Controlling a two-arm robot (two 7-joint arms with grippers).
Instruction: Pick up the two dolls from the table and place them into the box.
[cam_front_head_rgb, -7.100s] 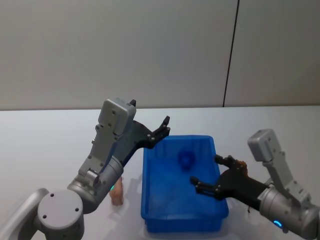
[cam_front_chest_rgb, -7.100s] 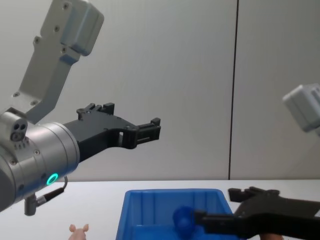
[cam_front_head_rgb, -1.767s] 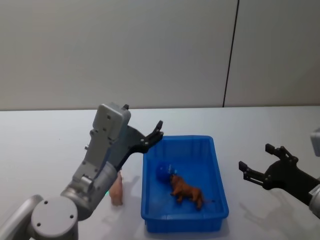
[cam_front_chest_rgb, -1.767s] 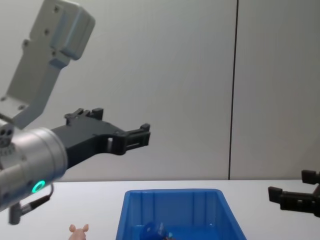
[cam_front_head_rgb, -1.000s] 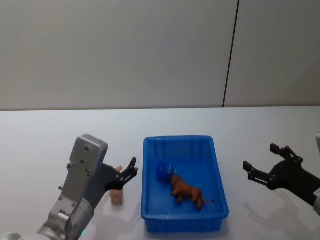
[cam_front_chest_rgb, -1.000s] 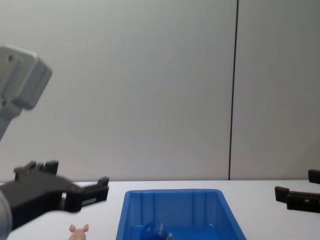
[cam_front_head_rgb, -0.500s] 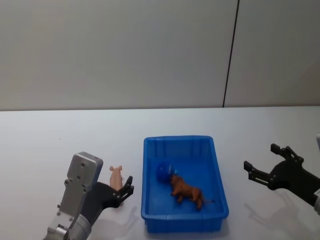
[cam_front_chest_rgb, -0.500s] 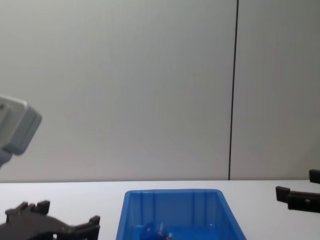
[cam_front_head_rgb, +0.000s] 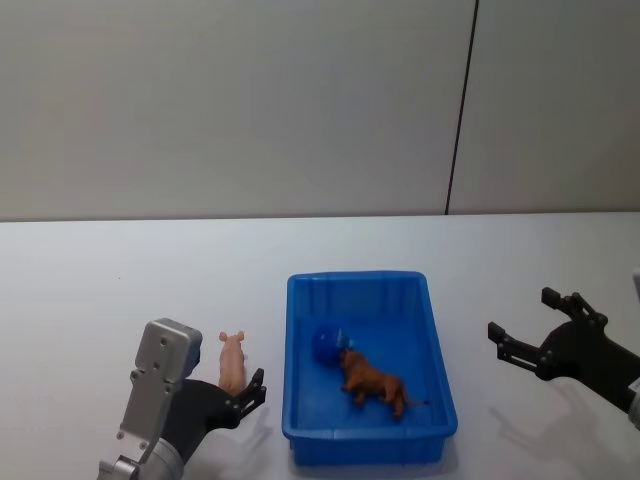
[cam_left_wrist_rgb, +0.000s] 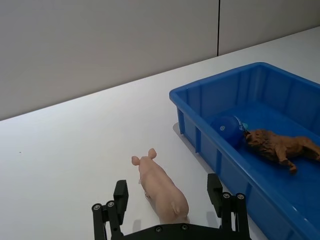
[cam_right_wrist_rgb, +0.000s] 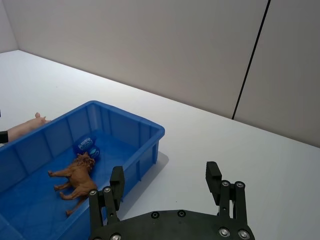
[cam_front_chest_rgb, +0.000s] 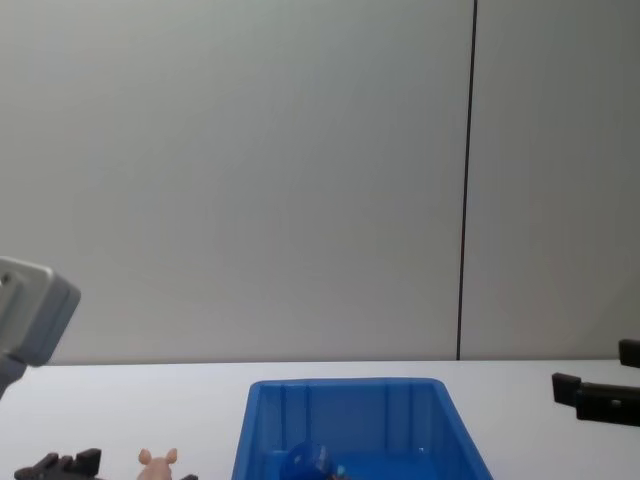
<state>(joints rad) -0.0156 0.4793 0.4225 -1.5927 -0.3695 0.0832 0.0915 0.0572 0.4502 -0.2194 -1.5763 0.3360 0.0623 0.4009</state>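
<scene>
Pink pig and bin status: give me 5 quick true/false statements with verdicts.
1. The pink pig lies on the table, outside the blue bin. True.
2. The left gripper is shut on the pig. False: its fingers are open, one on each side of the pig, not closed on it.
3. The brown lion is inside the bin. True.
4. The right gripper holds the dark blue toy. False: it is open and empty, out to the right of the bin; the blue toy sits in the bin by the lion.
5. The pig is on the right side of the bin. False: it is on the left side.
</scene>
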